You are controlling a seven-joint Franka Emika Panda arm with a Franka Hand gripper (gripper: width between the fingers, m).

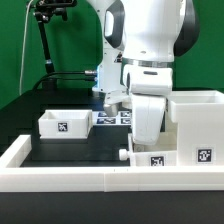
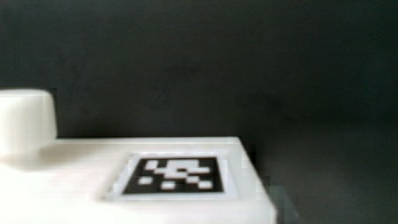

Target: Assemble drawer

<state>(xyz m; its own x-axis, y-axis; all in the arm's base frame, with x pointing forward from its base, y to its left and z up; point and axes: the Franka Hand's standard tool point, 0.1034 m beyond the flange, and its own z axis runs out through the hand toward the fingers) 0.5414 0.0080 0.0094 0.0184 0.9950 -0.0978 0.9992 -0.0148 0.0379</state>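
A small open white drawer box (image 1: 65,123) with a tag lies on the dark table at the exterior view's left. A larger white drawer housing (image 1: 196,125) stands at the right. Another tagged white part (image 1: 152,157) with a small knob (image 1: 122,154) sits low in front of the arm. My gripper (image 1: 104,99) hangs at the front, just above the table, half hidden by the arm. The wrist view shows a blurred white surface (image 2: 71,175) with a tag (image 2: 178,175) and a white rounded post (image 2: 25,120). I cannot tell which part this is. My fingers do not show there.
The marker board (image 1: 116,117) lies at the back behind the gripper. A white wall (image 1: 90,178) runs along the table's front and left side. A black stand (image 1: 42,45) rises at the back left before a green backdrop.
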